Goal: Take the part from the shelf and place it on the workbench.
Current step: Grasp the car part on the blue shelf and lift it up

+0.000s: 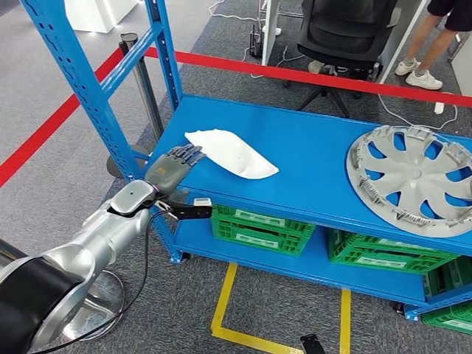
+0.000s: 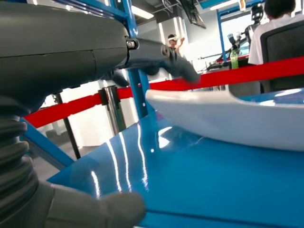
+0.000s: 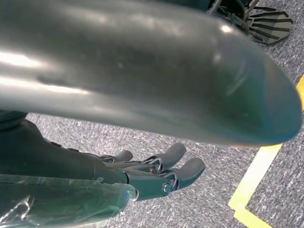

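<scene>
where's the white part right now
In the head view, the white part lies on the blue shelf, left of the grey wheel cover, with the left hand at its near end.

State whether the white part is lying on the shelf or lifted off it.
Lying on it: the white part rests flat on the blue shelf, left robot hand open at its edge.

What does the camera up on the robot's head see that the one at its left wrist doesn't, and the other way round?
Head view alone: the grey wheel cover lying on the shelf's right side, green crates on the level below, yellow floor tape, and the silver left arm.

Left wrist view alone: a green bottle on a far desk, ceiling lights, and a seated person's white-shirted back beyond the barrier.

Both: the white part on the blue shelf, the left hand at the part's near end, the red barrier tape, and the blue shelf post.
</scene>
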